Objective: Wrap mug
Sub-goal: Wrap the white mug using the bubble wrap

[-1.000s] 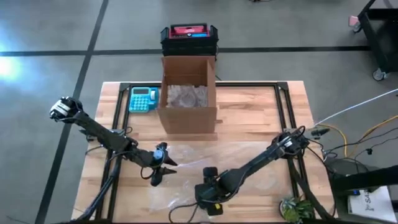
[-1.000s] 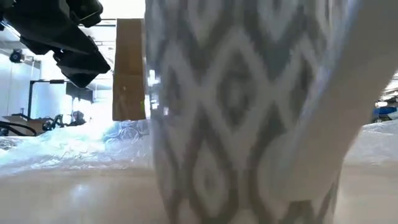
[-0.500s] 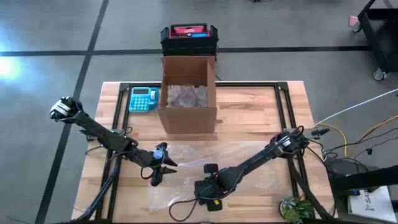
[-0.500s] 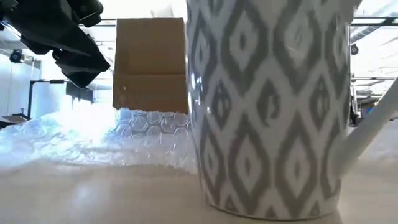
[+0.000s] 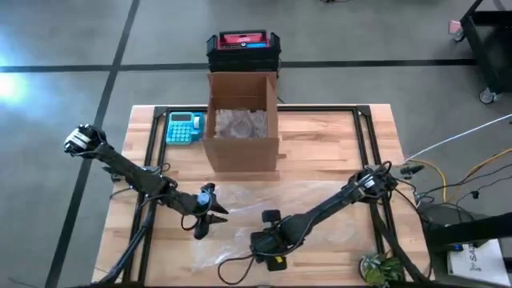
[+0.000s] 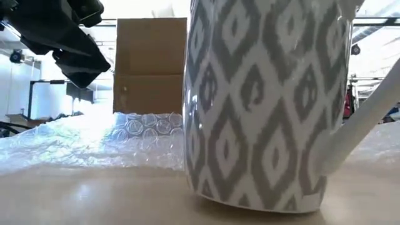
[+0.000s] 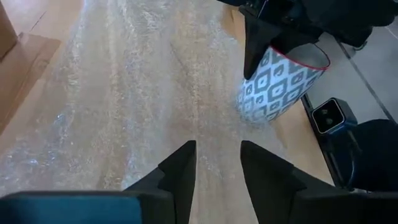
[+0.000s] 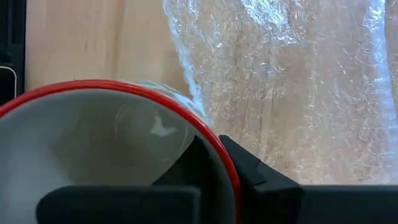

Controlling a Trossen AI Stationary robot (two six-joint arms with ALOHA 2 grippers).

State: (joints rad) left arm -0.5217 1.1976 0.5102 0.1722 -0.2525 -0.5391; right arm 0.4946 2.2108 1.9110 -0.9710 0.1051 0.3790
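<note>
Your right pincer [image 8: 214,163] already has the mug [image 6: 262,106]: one finger is inside the red rim and one outside, pinching the wall, so the mug sits directly under that pincer with its long axis upright. It is held over the table just off the near front edge of the bubble wrap [image 5: 240,220], at the side of the sheet farthest from the cardboard box [image 5: 242,120], and the bare table [image 5: 320,136] shows just beyond it. The sheet spreads away from the mug toward the box. Your left pincer [image 5: 206,214] hovers over the wrap, between mug and box, fingers parted a little and holding nothing. It is the free arm nearest the sheet, so the fold probably falls to it.
</note>
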